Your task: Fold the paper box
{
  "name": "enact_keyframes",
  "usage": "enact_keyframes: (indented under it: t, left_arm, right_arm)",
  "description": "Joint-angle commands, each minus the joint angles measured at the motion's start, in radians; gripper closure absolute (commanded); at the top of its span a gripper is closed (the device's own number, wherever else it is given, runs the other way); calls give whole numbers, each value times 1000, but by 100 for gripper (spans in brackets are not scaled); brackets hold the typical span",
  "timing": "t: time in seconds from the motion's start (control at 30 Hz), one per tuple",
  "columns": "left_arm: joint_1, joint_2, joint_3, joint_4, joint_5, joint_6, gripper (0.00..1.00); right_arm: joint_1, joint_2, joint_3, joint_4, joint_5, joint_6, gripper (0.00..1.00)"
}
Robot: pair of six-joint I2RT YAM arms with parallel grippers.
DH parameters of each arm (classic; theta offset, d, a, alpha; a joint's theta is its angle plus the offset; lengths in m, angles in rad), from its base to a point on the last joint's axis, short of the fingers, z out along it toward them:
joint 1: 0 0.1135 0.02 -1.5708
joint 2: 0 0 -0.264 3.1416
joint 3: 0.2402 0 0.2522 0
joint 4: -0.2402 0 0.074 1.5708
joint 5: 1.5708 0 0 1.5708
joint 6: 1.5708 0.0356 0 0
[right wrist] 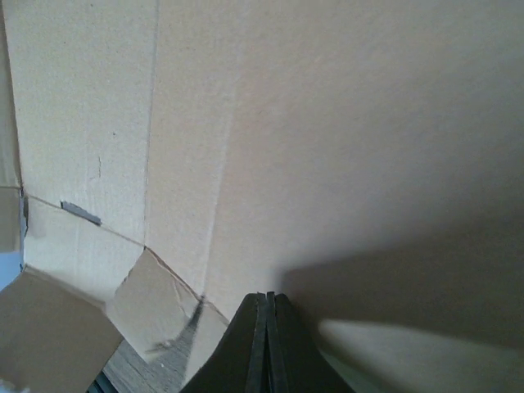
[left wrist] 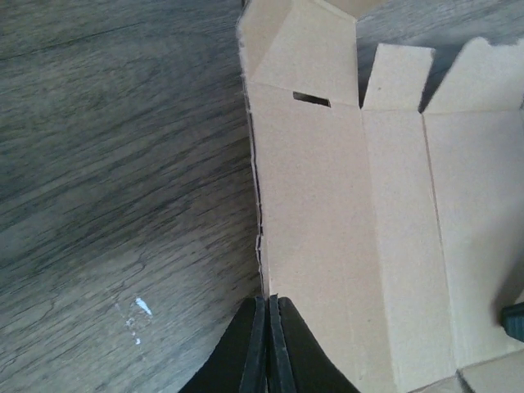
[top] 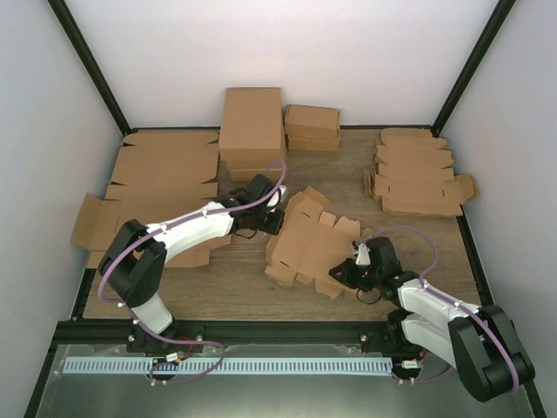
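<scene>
The paper box (top: 309, 244) lies unfolded in the middle of the wooden table, a brown die-cut piece with its flaps partly raised. My left gripper (top: 273, 214) is at its far left edge. In the left wrist view the jaws (left wrist: 268, 298) are shut, with the box's left edge (left wrist: 327, 205) running straight in between them. My right gripper (top: 350, 272) is at the box's near right corner. In the right wrist view the jaws (right wrist: 268, 295) are shut at the lower edge of a box panel (right wrist: 327, 147) that fills the view.
Large flat cardboard sheets (top: 161, 174) lie at the left. Two big folded boxes (top: 252, 126) (top: 312, 127) stand at the back wall. A stack of flat die-cut blanks (top: 419, 172) sits at the back right. Walls close in the table on three sides.
</scene>
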Motion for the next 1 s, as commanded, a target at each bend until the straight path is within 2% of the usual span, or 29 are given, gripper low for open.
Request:
enact_keyframes:
  t: [0.0, 0.13, 0.23, 0.37, 0.47, 0.77, 0.97]
  left_arm:
    - [-8, 8, 46, -88, -72, 38, 96]
    - [-10, -9, 91, -230, -133, 97, 96]
    - [-11, -50, 91, -277, -143, 126, 96]
    - [-15, -98, 77, -308, -99, 186, 96]
    - [-21, -102, 83, -341, -127, 204, 96]
    - [-89, -141, 71, -291, -126, 172, 96]
    - [-125, -204, 0, -203, -34, 110, 96]
  right_arm:
    - [-12, -27, 7, -40, -22, -6, 99]
    - [-12, -55, 65, -124, -4, -45, 99]
    - [-12, -54, 101, -156, 5, -64, 99]
    - [-12, -18, 103, -119, -21, -66, 99]
    - [-12, 26, 71, -54, -60, -56, 99]
    - [17, 74, -12, 73, -95, -4, 99]
    - [36, 80, -24, 105, -92, 16, 99]
